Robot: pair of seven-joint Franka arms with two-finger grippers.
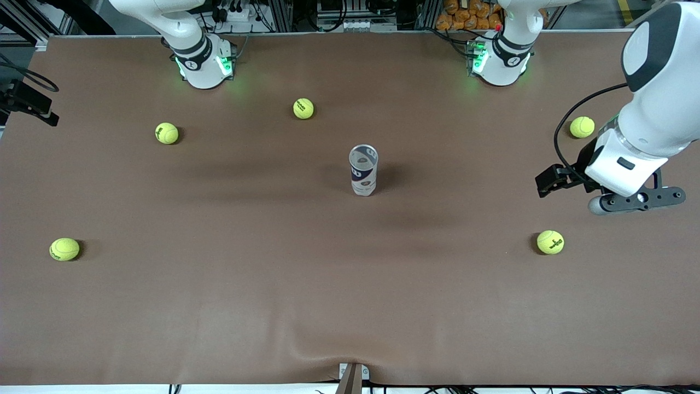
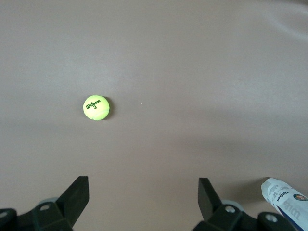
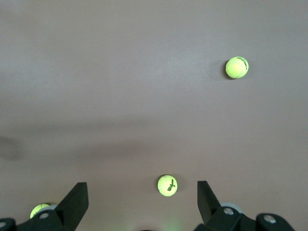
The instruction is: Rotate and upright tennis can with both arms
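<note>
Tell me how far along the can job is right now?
Looks essentially done: the tennis can stands upright mid-table, touched by neither arm. Nothing is in hand: the left gripper is open over bare table near a ball, and the right gripper is open above another ball. Only parking the arms seems left.

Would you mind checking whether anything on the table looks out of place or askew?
Nothing is tipped or damaged. The clear plastic tennis can with the navy label stands upright mid-table, empty, while five yellow-green tennis balls lie scattered loose around it on the brown table. Left claw and right claw are open.
</note>
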